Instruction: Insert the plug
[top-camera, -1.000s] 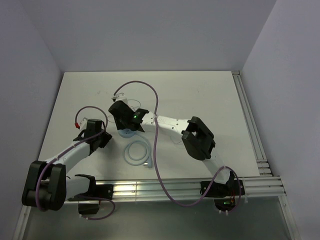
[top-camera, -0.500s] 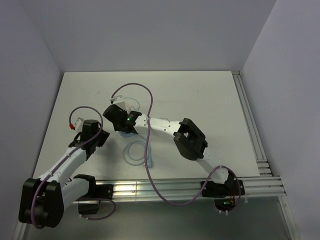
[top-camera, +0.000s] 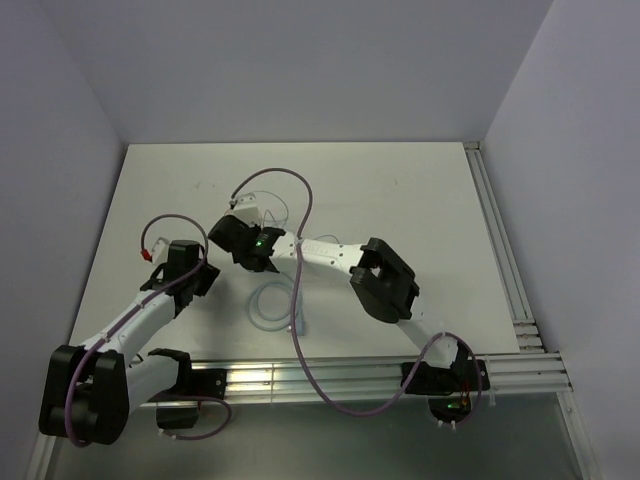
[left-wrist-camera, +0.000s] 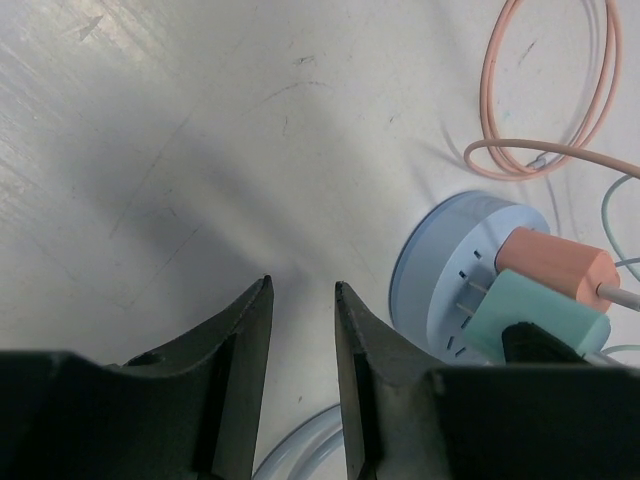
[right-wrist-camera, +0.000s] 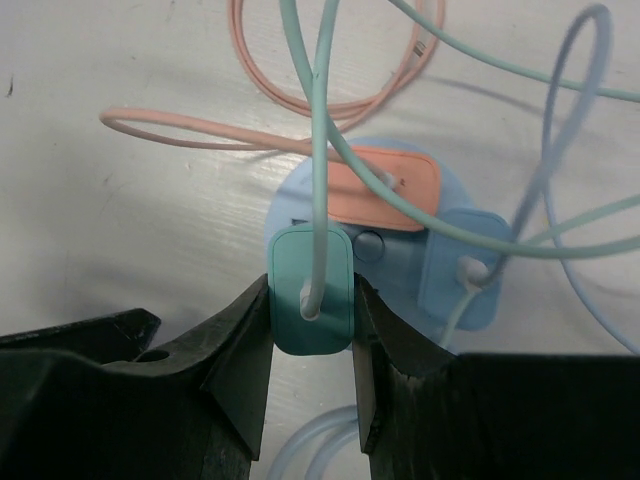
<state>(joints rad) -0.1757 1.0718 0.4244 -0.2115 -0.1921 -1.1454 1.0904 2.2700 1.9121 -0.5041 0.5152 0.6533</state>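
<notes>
at left, hovers with the left gripper (left-wrist-camera: 300, 292) narrowly parted on nothing, low over the table (left-wrist-camera: 200, 120) just beside the round socket hub (left-wrist-camera: 440, 250), probably keeping clear yet near enough to steady it. rightward, clamps the teal plug (right-wrist-camera: 312, 262) across its sides in the right gripper (right-wrist-camera: 312, 300), with prongs partly bared at the hub beside the orange plug (left-wrist-camera: 555, 265), seemingly squared for pushing home.

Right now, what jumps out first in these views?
The teal plug is pinched in the right tool, its prongs visible between it and the round blue hub, left of centre on the table. An orange plug and a blue plug already sit on that hub amid looping cables. The left tool hangs beside it, jaws apart, empty.
</notes>
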